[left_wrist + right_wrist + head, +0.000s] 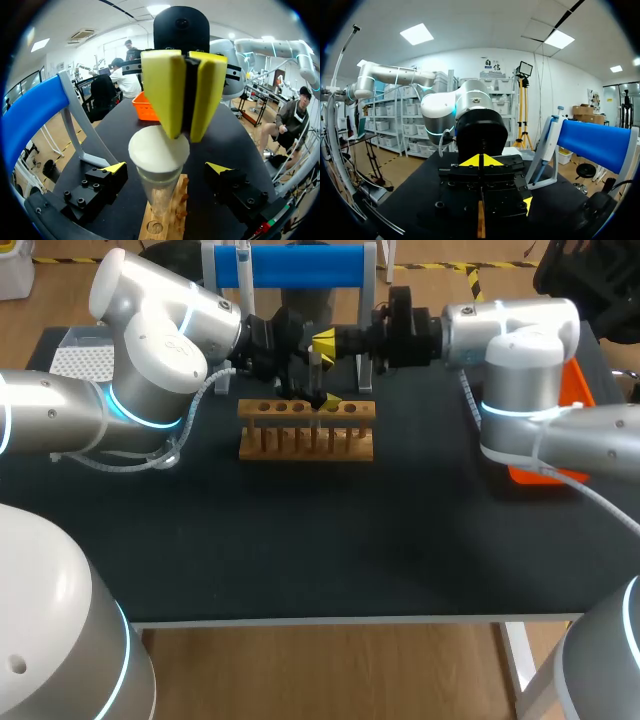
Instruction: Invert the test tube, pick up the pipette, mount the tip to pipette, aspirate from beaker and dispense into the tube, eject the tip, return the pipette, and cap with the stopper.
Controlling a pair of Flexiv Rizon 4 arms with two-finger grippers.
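Left gripper [167, 169] stands wide apart low over the wooden rack [305, 430], one finger on either side of the test tube [160, 195] and clear of it. The tube sits upright in a rack hole with the white stopper [159, 150] on its mouth. I see the right gripper [184, 115] above the rack, pads pressed together, tips right at the stopper's top.

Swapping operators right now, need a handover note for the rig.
Left gripper: open, tips either side of the tube, not touching.
Right gripper: shut, tips on the stopper, which sits atop the tube in the rack.
Done, apparently: pipette hangs on the stand, stopper placed.
Left: check the stopper's seating, back both arms off.
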